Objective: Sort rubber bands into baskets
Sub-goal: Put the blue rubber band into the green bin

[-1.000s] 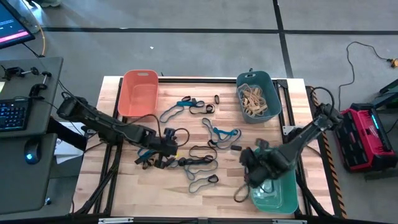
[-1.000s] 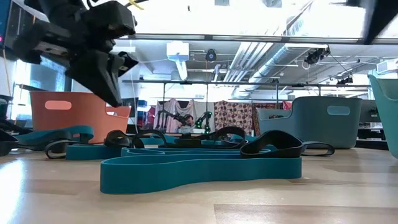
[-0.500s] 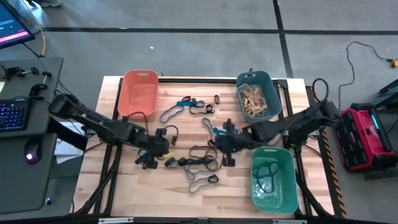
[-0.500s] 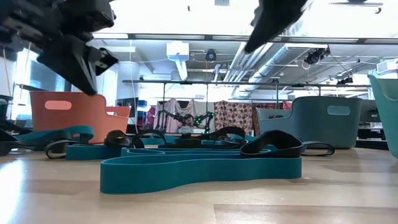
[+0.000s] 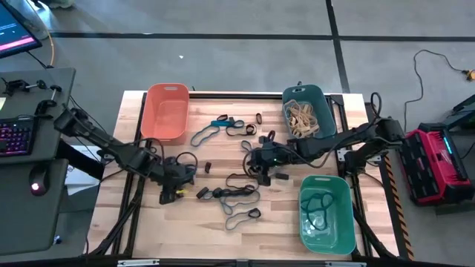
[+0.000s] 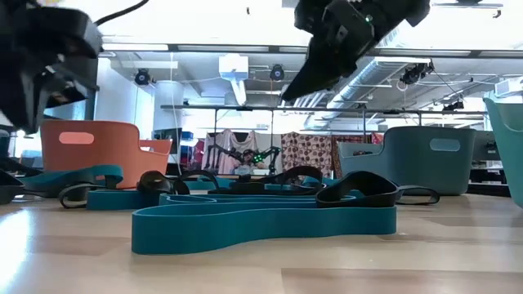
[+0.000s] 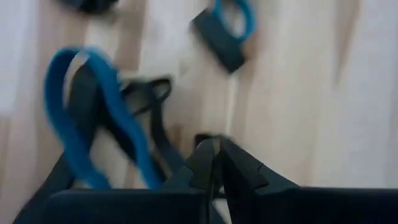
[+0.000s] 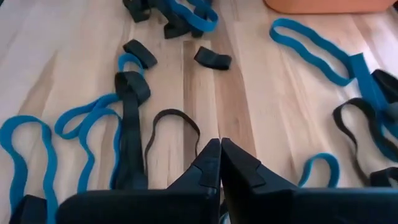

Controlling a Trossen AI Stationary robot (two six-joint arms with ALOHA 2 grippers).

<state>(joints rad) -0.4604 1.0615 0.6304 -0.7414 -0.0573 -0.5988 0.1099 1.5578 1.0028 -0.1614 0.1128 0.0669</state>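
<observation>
The right end effector (image 5: 257, 160) hung with fingers pressed together and empty over blue and black bands (image 5: 239, 194) strewn on the tabletop (image 5: 223, 230). The left end effector (image 5: 175, 185) looked pinched together, low beside more bands. Beyond lay the orange basket (image 5: 165, 111), the teal basket (image 5: 306, 113) holding tan bands (image 5: 300, 119), and the green basket (image 5: 326, 213).
</observation>
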